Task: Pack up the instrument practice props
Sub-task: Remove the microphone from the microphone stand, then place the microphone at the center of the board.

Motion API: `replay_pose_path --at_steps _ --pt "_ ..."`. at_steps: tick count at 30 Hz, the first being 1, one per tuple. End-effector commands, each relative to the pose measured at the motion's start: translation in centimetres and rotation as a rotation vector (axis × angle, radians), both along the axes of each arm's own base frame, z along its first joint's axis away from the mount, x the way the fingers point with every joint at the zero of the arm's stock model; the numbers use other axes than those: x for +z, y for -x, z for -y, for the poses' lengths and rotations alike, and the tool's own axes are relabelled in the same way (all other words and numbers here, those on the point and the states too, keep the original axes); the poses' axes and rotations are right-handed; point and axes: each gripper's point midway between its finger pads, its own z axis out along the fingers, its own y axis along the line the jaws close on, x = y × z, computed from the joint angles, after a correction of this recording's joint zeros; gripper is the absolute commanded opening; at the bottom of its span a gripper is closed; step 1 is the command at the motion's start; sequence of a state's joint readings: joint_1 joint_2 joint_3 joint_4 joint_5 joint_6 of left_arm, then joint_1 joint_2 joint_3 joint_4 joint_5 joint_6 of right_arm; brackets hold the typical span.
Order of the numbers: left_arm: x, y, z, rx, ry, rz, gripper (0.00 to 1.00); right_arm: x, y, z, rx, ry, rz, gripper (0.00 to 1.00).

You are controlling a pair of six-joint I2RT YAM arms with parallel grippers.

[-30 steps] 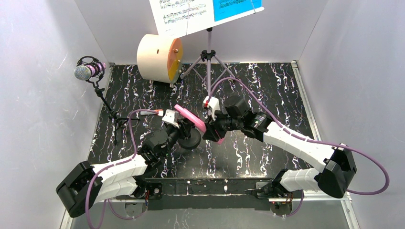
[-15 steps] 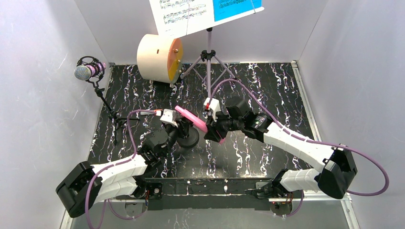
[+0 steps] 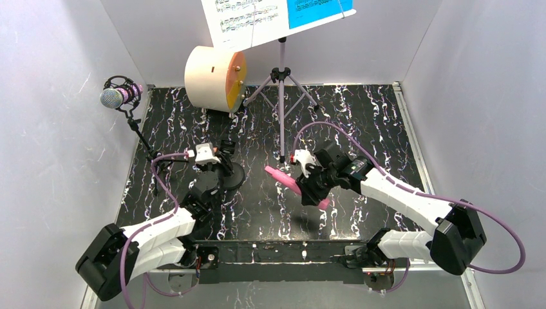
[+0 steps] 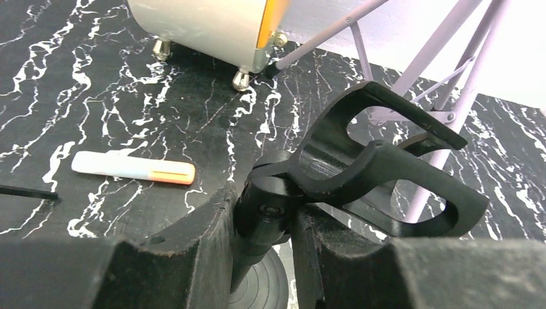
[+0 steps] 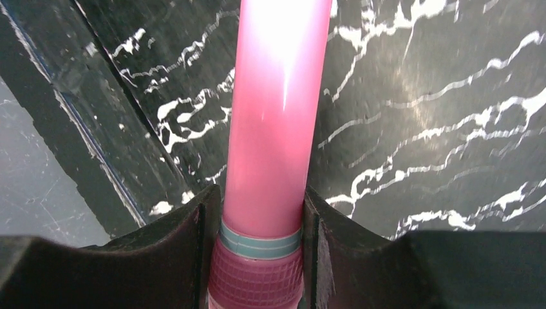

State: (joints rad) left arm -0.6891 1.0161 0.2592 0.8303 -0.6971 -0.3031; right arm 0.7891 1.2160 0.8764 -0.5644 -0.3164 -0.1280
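Observation:
My right gripper (image 3: 308, 185) is shut on the pink microphone (image 3: 281, 176) and holds it level above the table; the right wrist view shows its body (image 5: 273, 129) clamped between my fingers, just above the grille. My left gripper (image 3: 223, 159) is shut on the joint (image 4: 277, 206) of a black mic stand with a round base (image 3: 234, 176); its clip (image 4: 393, 170) is empty. The glittery purple microphone (image 3: 114, 97) stands on a thin black tripod (image 3: 145, 143) at far left. The lilac music rack's tripod legs (image 3: 281, 84) stand at the back, carrying white (image 3: 248, 19) and blue (image 3: 319, 9) pages.
The cream drum with an orange face (image 3: 212, 77) lies on its side at the back left, next to the rack's legs. A small orange marker (image 4: 132, 168) lies on the table in front of the drum. White walls close in on three sides.
The pink microphone has come out of the stand's clip: my right gripper carried it right and nearer. My left gripper moved left and back with the stand.

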Motion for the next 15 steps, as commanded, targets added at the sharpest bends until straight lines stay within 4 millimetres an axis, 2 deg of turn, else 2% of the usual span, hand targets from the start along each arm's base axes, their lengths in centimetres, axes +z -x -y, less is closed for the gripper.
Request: replay_pose_path --at_steps 1,7,11,15 --pt "-3.5 1.0 -2.7 0.082 -0.111 -0.088 0.00 0.8 -0.7 1.3 -0.094 0.004 -0.013 0.01" --pt "-2.9 0.9 0.3 -0.088 -0.116 -0.061 0.00 0.7 -4.7 2.7 -0.356 -0.026 -0.065 0.01" --pt "-2.3 1.2 2.7 -0.224 -0.112 -0.035 0.00 0.3 -7.9 5.2 -0.612 -0.072 -0.152 0.01" --pt "-1.9 1.3 4.3 -0.301 -0.101 -0.030 0.00 -0.3 -10.4 8.6 -0.884 -0.136 -0.210 0.01"
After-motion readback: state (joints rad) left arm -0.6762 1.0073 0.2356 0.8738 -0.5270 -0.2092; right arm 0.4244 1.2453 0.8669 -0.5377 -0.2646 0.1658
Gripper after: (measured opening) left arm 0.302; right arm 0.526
